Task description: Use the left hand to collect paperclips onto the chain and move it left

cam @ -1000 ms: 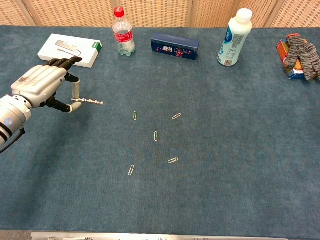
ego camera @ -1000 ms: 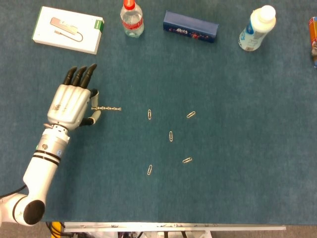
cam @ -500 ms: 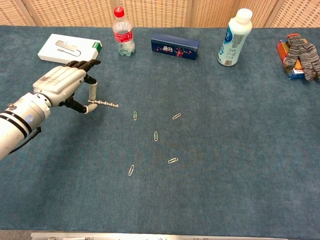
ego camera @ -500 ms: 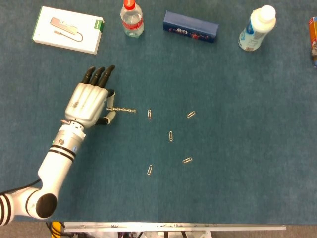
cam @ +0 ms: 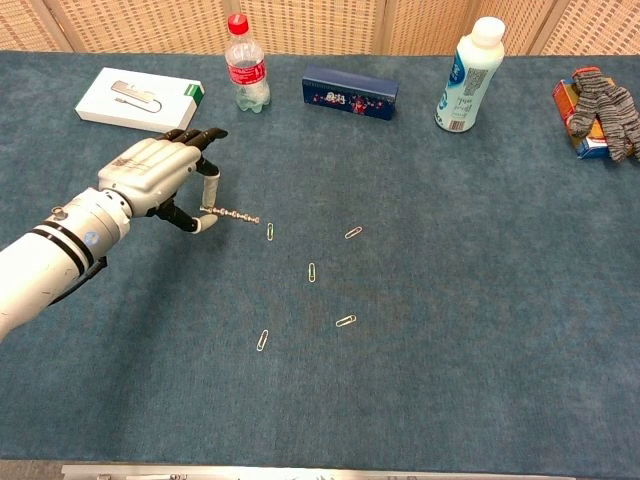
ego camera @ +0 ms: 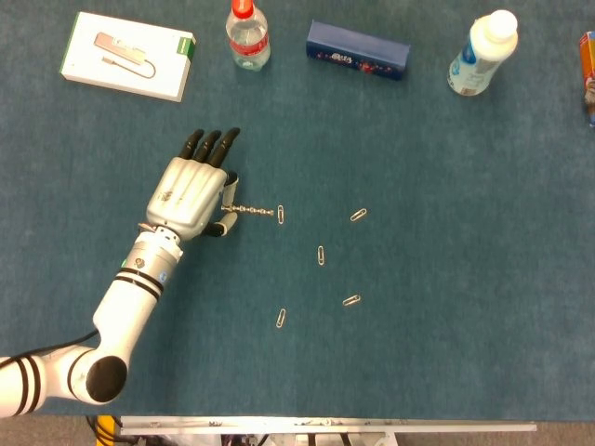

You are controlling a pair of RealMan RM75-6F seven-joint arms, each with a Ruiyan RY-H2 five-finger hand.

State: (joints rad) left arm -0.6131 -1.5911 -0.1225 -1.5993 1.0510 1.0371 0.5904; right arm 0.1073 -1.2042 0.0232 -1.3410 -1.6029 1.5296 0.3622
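Observation:
My left hand (ego camera: 193, 188) (cam: 163, 176) pinches one end of a short metal chain (ego camera: 253, 212) (cam: 238, 215) that sticks out to the right. The chain's free tip is just short of a paperclip (ego camera: 281, 215) (cam: 270, 231) on the blue cloth. Several more paperclips lie loose to the right and below: one (ego camera: 358, 215) (cam: 353, 232), one (ego camera: 321, 255) (cam: 311, 271), one (ego camera: 351, 300) (cam: 346, 321) and one (ego camera: 282, 318) (cam: 262, 340). My right hand does not show in either view.
Along the far edge stand a white box (ego camera: 127, 55) (cam: 140, 98), a small water bottle (ego camera: 248, 35) (cam: 243, 64), a dark blue box (ego camera: 358, 49) (cam: 350, 92) and a white bottle (ego camera: 482, 53) (cam: 468, 74). A knitted glove on a packet (cam: 596, 111) lies far right.
My left hand has carried the chain to the right across the cloth, from well left of the paperclips until the chain's tip is just short of the nearest one.

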